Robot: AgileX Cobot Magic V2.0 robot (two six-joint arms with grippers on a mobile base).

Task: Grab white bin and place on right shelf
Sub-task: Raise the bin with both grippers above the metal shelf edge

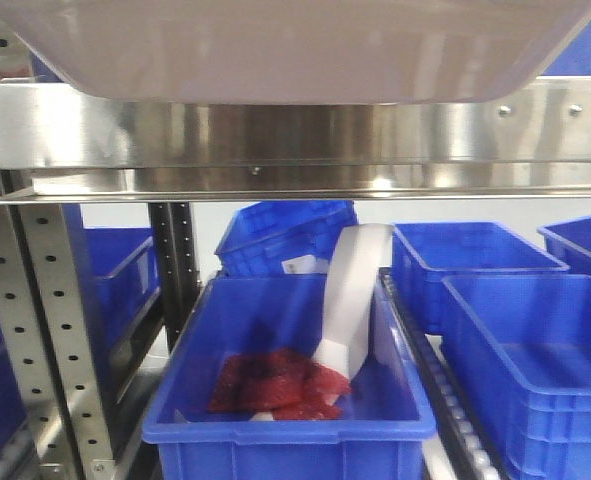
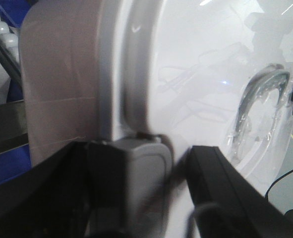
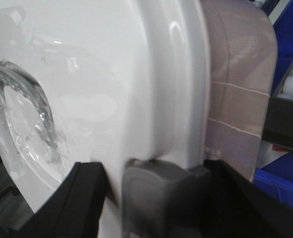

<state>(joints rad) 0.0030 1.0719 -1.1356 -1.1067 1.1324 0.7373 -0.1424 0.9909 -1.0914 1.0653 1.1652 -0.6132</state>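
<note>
The white bin [image 1: 275, 50], off-white and pinkish, fills the top of the front view, its bottom just above the right shelf's shiny steel front rail [image 1: 305, 135]. A perforated upright post [image 1: 45, 330] stands at the left. In the left wrist view my left gripper [image 2: 141, 193] is shut on the bin [image 2: 62, 89] at its rim, its black fingers on either side of a grey latch [image 2: 141, 168], beside the glossy lid [image 2: 201, 74]. My right gripper [image 3: 156, 198] is shut on the bin [image 3: 240, 74] at the opposite grey latch [image 3: 161, 193].
Below the rail a blue bin [image 1: 285, 420] holds red pieces and a white strip. More blue bins [image 1: 535, 350] stand to the right and behind [image 1: 285, 235]. A roller track [image 1: 455, 400] runs between them. White rollers [image 3: 292, 87] show beside the bin.
</note>
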